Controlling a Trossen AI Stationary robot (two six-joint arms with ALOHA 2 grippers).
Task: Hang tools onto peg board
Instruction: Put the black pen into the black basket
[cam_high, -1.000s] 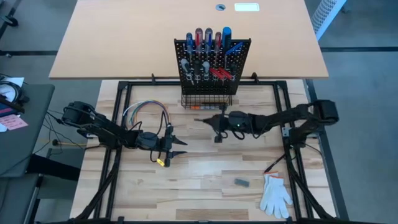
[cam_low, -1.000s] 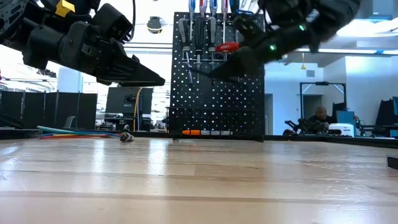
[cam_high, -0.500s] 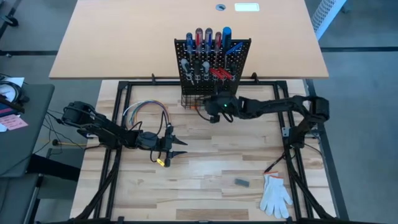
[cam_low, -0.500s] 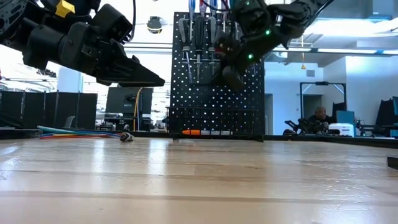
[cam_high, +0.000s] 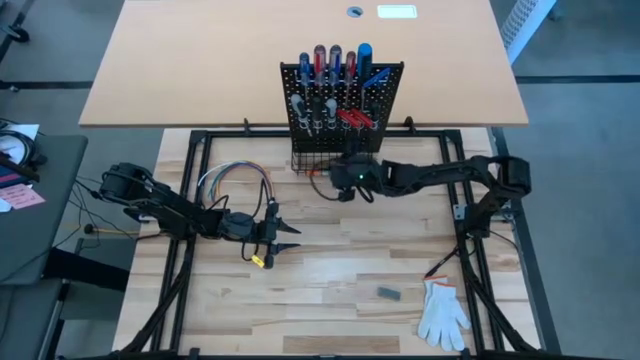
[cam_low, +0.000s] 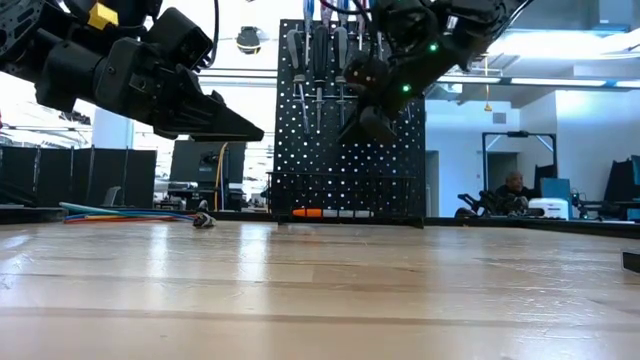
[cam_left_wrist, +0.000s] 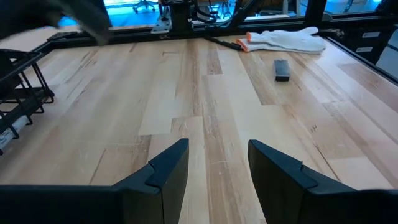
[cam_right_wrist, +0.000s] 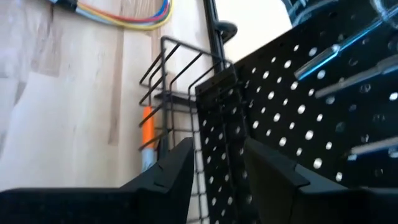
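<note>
The black peg board (cam_high: 340, 105) stands upright at the table's far edge. Several tools (cam_high: 335, 62) with red, blue and black handles hang in its rings. An orange-handled tool (cam_right_wrist: 146, 134) lies in the wire basket (cam_right_wrist: 168, 84) at its base. My right gripper (cam_high: 333, 183) hovers open just in front of the basket and the board's lower part (cam_low: 345, 150), with nothing between its fingers (cam_right_wrist: 177, 168). My left gripper (cam_high: 290, 237) waits open above the table's middle left, also with nothing in it (cam_left_wrist: 217, 155).
A loop of coloured wires (cam_high: 235, 178) lies left of the basket. Near the front right lie a white glove (cam_high: 442, 312), a small dark block (cam_high: 388, 293) and a thin black and orange stick (cam_high: 437, 268). Bare wood lies between the two grippers.
My right gripper has gone toward the table's far edge and a little left, up to the peg board's base. It has rolled and now points more steeply downward. The left arm has kept still.
</note>
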